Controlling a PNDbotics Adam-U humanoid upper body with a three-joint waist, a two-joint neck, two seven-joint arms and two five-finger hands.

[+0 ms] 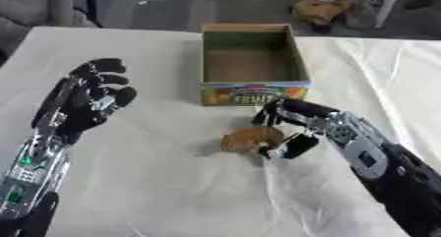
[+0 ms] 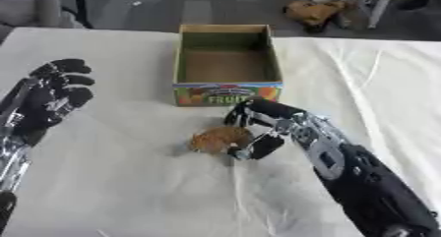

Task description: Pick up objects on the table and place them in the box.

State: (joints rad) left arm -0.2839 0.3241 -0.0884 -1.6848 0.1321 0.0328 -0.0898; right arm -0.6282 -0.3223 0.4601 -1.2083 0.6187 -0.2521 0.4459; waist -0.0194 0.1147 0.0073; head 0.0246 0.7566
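Lying near the middle of the white-covered counter (image 1: pixel 129 182), just in front of the box (image 1: pixel 251 64), a small brown lumpy object (image 1: pixel 250 139) sits inside the right hand (image 1: pixel 297 125), whose fingers (image 1: pixel 299 145) curl round it from its right side. The box stands open at the top, toward the far edge. The left hand (image 1: pixel 90 96) hovers by the left edge, fingers loosely bent, holding nothing.

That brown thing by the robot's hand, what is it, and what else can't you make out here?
- Brown object: blurred in both views; its right side sits behind the right hand.
- Box: front label blurred; near inside floor hidden by the front wall.
- Left hand: wrist cut off in the right eye view.
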